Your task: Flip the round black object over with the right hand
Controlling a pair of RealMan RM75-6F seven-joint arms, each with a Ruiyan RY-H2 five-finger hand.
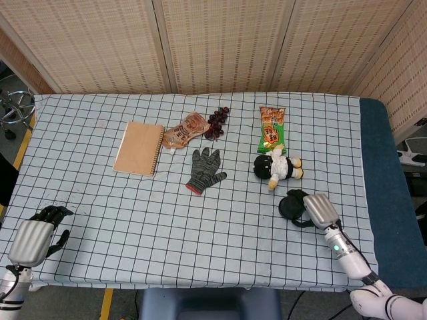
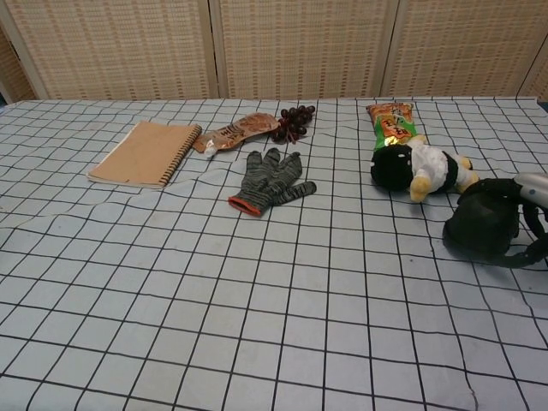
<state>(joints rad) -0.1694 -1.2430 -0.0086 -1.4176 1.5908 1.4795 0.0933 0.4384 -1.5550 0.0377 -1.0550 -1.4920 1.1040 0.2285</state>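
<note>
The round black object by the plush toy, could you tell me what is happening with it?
The right hand grips the round black object, which sits tilted on the checked tablecloth just in front of the plush toy; the flip is not finished. The left hand rests idle at the near left corner, holding nothing.

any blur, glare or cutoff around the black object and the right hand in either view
Head view: even light, no glare; round black object and right hand are sharp and whole. Chest view: the object is a dark shape with little detail, and the hand is cut off by the right edge.
</note>
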